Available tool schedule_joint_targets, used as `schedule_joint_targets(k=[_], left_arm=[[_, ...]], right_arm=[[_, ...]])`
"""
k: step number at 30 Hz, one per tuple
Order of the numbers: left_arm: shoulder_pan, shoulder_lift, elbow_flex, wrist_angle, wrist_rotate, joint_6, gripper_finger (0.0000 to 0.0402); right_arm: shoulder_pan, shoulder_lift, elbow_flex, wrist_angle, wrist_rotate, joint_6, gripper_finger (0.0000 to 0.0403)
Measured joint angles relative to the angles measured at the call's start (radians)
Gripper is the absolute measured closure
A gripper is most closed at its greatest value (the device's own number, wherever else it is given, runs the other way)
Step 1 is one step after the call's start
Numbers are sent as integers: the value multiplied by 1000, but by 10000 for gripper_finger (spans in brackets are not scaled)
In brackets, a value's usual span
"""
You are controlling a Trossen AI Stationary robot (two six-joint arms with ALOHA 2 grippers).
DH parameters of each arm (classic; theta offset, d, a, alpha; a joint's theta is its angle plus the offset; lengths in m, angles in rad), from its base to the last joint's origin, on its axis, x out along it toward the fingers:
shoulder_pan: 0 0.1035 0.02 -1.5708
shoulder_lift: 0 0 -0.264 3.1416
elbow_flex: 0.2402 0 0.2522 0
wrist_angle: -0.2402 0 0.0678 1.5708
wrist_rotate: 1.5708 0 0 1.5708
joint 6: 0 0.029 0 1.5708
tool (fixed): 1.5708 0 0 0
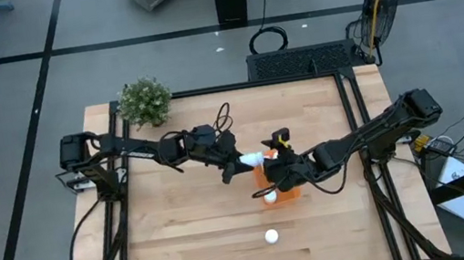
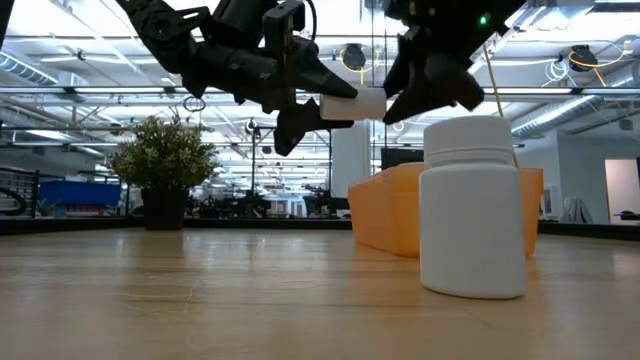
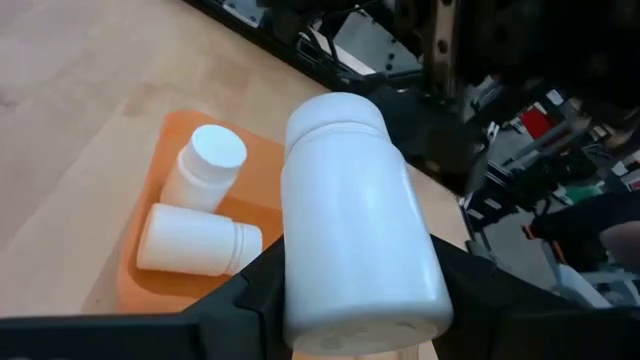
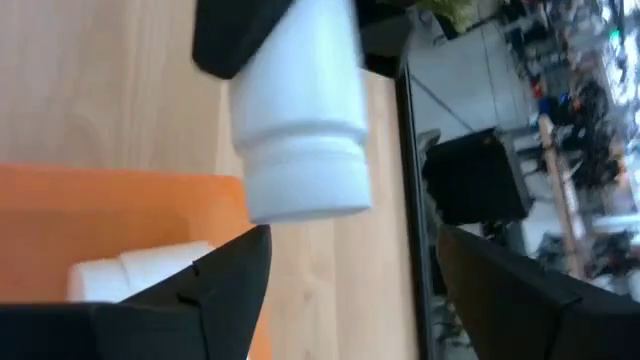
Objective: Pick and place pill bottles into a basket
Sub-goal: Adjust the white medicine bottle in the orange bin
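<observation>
I have the left gripper pinching a white pill bottle by its base, held on its side in the air above the orange basket, cap pointing toward the right arm. The right gripper sits just beside that cap with its fingers spread and nothing between them, so I judge this a hand-over in mid-air or a drop about to happen. Two bottles already lie in the basket, and one more stands alone on the wooden table nearer the front edge.

To do this well, I should lower the bottle over the free part of the basket, clear of the two inside, and let go only once it is low enough not to bounce out.
</observation>
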Motion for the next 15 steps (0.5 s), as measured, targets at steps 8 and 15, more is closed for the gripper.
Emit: schedule_joint_targets(k=[8, 15], left_arm=[[-1, -14, 0, 57, 5, 68, 230], [-22, -31, 0, 97, -12, 173, 230]], right_arm=[[38, -102, -24, -85, -70, 249, 153], [33, -320, -252, 307, -274, 253, 178]])
